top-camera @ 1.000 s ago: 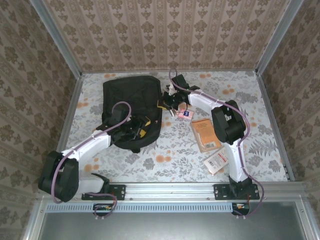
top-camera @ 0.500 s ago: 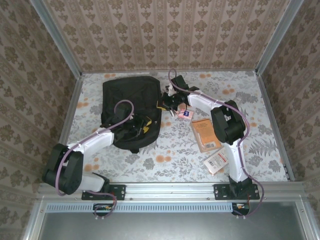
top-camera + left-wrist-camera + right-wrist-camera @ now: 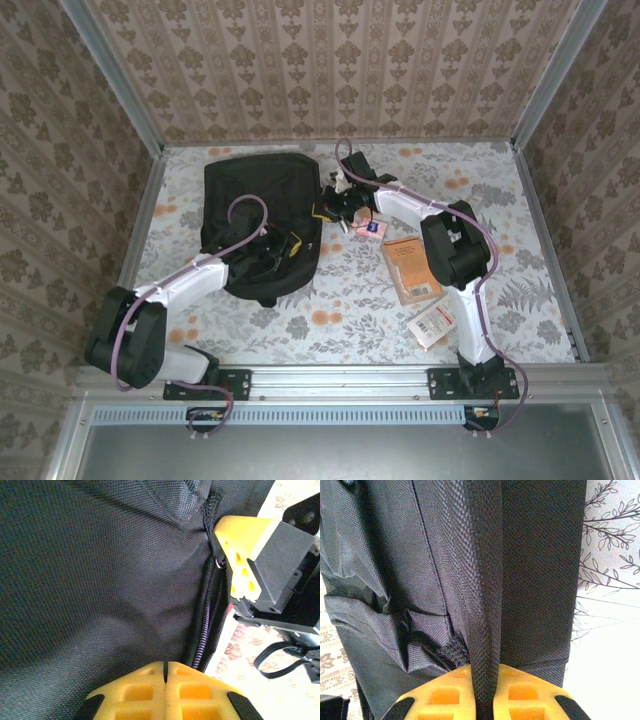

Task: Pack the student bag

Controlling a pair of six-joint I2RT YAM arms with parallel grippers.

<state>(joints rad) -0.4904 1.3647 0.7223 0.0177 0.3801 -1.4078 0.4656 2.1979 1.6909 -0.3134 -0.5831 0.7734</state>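
Left tool [image 3: 165, 672] closed fully, tips against student bag [image 3: 250, 190] fabric beside zipper [image 3: 205, 620]. Right tool [image 3: 484, 692] clamps black strap [image 3: 482, 580] at bag's right edge. Bag lies flat on surface [image 3: 350, 300], far-left part; brown booklet [image 3: 410, 268] well apart to right.

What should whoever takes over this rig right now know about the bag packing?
Left gripper: shut, at the student bag beside its zipper; unclear whether it pinches fabric.
Right gripper: shut on the bag's strap.
Brown booklet, white packet and pink item lie on the table, right of the bag.
Done: bag gripped, nothing visibly packed.
Left: open the bag, load those items.
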